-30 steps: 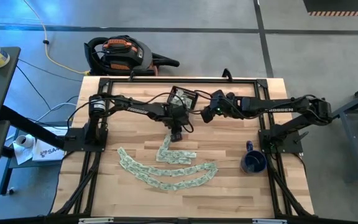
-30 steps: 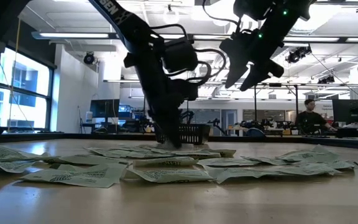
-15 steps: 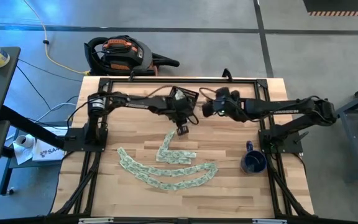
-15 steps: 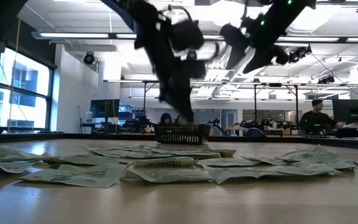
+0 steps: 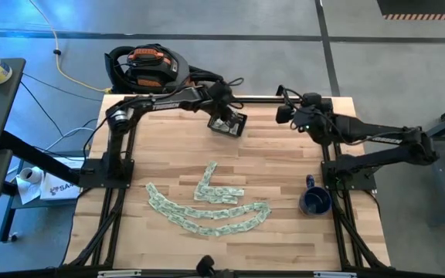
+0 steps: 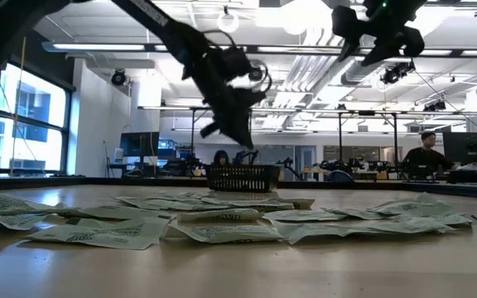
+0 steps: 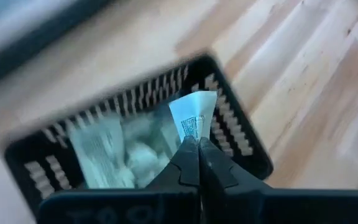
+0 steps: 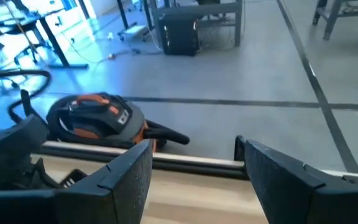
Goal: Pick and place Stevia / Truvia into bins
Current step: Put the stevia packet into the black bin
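Note:
The dark slatted basket [image 5: 236,126] stands near the table's far edge and holds several pale green sachets [image 7: 98,149]. My left gripper [image 7: 197,144] hovers over it, shut on one white-green sachet [image 7: 193,115]. In the low view this gripper [image 6: 240,139] hangs above the basket [image 6: 241,177]. Several more sachets [image 5: 207,205] lie flat on the wood in curved rows toward the near side. My right gripper [image 8: 194,180] is open and holds nothing, raised near the far right [image 5: 286,113]. My left gripper pinches the sachet by its lower end [image 7: 195,133] between its two fingertips. The fingers slant downward toward the basket. The sachet sticks out past the fingertips, lifted clear, over the basket's inside.
A dark blue mug [image 5: 314,202] stands at the table's right side. A black and orange vacuum cleaner [image 5: 149,66] sits on the floor beyond the far edge. Bare wood lies between the basket and the sachet rows.
My left gripper has risen from the top of the sachet rows with one sachet and swung toward the far edge until it hangs over the basket, rolling as it went. My right gripper has drawn back toward the far right and risen.

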